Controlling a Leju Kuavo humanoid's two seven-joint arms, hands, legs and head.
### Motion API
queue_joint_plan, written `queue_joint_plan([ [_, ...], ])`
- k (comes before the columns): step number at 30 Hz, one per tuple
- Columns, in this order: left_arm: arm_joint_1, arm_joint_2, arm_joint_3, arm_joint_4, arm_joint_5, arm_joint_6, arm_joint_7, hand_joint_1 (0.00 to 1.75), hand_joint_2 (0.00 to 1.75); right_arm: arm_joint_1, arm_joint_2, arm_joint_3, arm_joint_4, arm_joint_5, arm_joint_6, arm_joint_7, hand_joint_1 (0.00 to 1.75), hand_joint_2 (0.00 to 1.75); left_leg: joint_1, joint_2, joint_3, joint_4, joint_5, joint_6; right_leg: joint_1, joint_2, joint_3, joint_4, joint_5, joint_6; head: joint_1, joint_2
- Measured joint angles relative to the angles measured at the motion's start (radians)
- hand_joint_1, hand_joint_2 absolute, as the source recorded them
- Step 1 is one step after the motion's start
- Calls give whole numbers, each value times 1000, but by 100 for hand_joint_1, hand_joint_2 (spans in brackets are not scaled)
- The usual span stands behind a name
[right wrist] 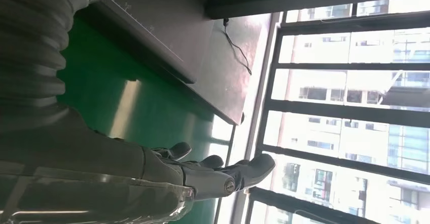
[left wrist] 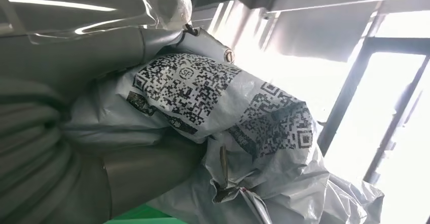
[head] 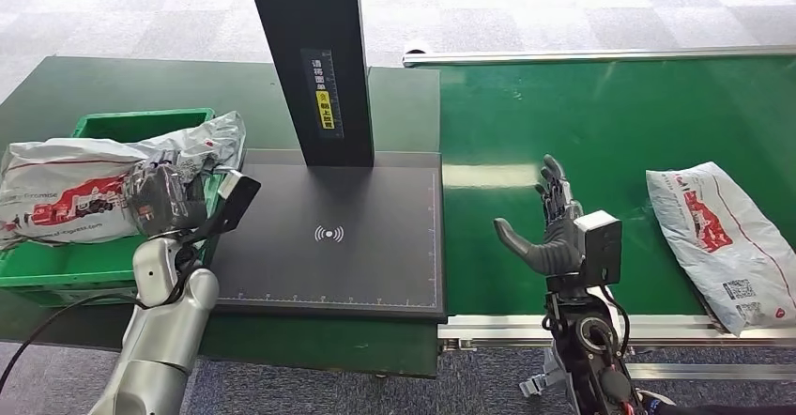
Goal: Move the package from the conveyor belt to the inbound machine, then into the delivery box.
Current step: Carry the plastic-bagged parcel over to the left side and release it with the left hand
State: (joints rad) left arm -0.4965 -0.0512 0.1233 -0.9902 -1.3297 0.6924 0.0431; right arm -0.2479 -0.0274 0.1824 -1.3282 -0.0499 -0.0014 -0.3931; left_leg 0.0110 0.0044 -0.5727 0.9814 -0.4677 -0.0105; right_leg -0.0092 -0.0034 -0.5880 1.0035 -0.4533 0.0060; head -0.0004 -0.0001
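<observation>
Black scanner post [head: 314, 58] stands behind inbound machine [head: 329, 237] plate.

The left hand [head: 167, 192] was largely visible in front of the held package [head: 84, 185], whose left end was cut off by the head view's edge. The green delivery box [head: 141, 122] was mostly covered by that package. The second package [head: 723, 237] on the conveyor belt [head: 601, 115] was clipped at the right edge.
</observation>
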Motion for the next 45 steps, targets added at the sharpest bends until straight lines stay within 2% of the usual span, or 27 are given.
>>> queue_joint_plan([
  [6, -9, 39, 52, 54, -7, 0, 15, 175, 175, 30, 0, -13, -75, 8, 0, 5, 0, 175, 0, 0, -1, 0, 0, 0, 0, 0, 0, 0, 0, 0, 0, 0],
  [17, -17, 56, 69, 97, -17, 0, 35, 171, 175, 40, 0, -18, -108, 11, 0, 6, 0, 175, 0, 0, -1, 0, 0, 0, 0, 0, 0, 0, 0, 0, 0, 0],
  [21, -36, 67, 86, 155, -23, 0, 71, 2, 175, 43, 5, -18, -119, 29, 0, 12, 0, 175, 0, 0, -1, 0, 0, 0, 0, 0, 0, 0, 0, 0, 0, 0],
  [24, -38, 72, 110, 173, -45, 0, 70, 0, 175, 47, 11, -17, -131, 38, -2, 20, 0, 175, 0, 0, -1, 0, 0, 0, 0, 0, 0, 0, 0, 0, 0, 0],
  [28, -38, 66, 137, 173, -57, 0, 34, 0, 0, 50, 17, -17, -141, 45, -5, 35, 0, 175, 0, 0, -1, 0, 0, 0, 0, 0, 0, 0, 0, 0, 0, 0],
  [30, -37, 50, 163, 152, -5, 0, -52, 0, 0, 46, 18, -17, -141, 47, -6, 49, 0, 175, -1, 0, -1, 0, 0, 0, -1, 0, 0, 0, 0, 0, 0, 0],
  [34, -33, -20, 287, 52, 106, 1, -338, 0, 175, 34, 17, -10, -135, 51, -6, 62, 0, 175, -1, 0, -1, 0, 0, 0, -1, 0, 0, 0, 0, 0, 0, 0],
  [40, -34, -108, 511, -52, 225, 3, -671, 0, 175, 40, 13, 10, -135, 37, -19, 49, 0, 175, 0, 1, -1, 0, 0, 0, 0, 0, -2, 0, 0, 0, 0, 0],
  [43, -21, -135, 530, -87, 445, 1, -733, 0, 175, 40, 10, 15, -135, 29, -23, 46, 0, 175, 0, 0, -2, 0, 0, 0, 0, 0, -2, 0, 0, 0, 0, 0],
  [45, -1, -142, 478, -102, 708, -30, -733, 0, 175, 40, 3, 18, -134, 22, -23, 45, 0, 87, 0, 0, -2, 0, 0, 0, 0, 0, -2, 0, 0, 0, 0, 0],
])
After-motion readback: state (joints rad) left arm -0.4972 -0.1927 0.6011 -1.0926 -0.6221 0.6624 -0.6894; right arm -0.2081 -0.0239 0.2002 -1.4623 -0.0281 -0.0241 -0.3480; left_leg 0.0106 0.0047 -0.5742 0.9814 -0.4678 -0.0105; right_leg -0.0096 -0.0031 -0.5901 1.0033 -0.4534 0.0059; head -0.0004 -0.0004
